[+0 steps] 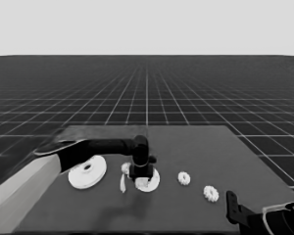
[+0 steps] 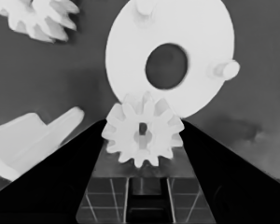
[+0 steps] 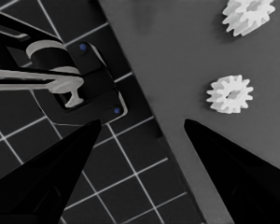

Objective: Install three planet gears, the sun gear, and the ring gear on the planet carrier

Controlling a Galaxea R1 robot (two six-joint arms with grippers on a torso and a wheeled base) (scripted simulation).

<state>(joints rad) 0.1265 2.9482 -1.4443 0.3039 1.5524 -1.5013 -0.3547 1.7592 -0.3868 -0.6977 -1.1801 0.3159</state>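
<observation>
our left gripper (image 2: 143, 135) clamps a gear (image 2: 143, 134) at the rim of the smaller round part (image 2: 200, 28); its pegs (image 2: 226, 69) lie just beyond; right gripper (image 3: 142, 128) is parked, fingers apart.

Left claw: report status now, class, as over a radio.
Left claw shut on a gear over smaller round part. Right claw open, parked at table corner. Nothing obstructing.

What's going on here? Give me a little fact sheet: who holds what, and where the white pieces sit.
left gripper: over the smaller round part, shut on a small gear
right gripper: parked at the table's near right corner, open, holding nothing
larger round part: flat on the table, left of the smaller one
loose gears: two right of the smaller round part, one beside the left gripper
thin white piece: just left of the smaller round part
</observation>
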